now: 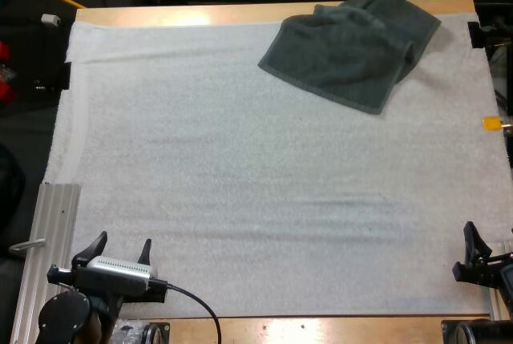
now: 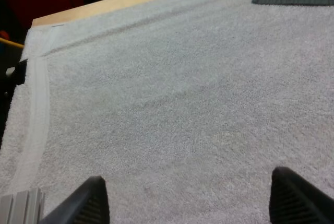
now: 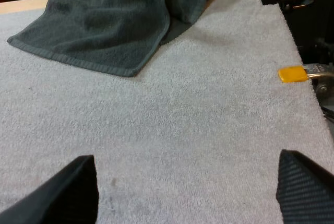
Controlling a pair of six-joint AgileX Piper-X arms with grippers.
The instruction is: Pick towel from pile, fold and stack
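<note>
A wooden table (image 1: pixel 240 14) carries a white mat (image 1: pixel 240 184) on which a single dark grey-green towel (image 1: pixel 353 47) lies crumpled, its far end lapping toward the bare wood just beyond it. The towel is the only cloth on the mat, and no folded stack has yet been started beside it. It looks soft, limp and light, likely to sag and drape from any hold rather than keep a shape. Its terry surface should give the fingers a sure bite. The flat hemmed corner on the towel's near side, lying in a single layer, appears the cleanest place to pinch, while the bunched fold at its far end would probably drag extra layers along. The right gripper (image 3: pixel 185 156) hovers high over the mat well short of the towel, fingers spread wide and holding nothing. The left gripper (image 1: pixel 123 241) sits farther from the towel still, diagonally across the mat, its fingers likewise parted and empty.
</note>
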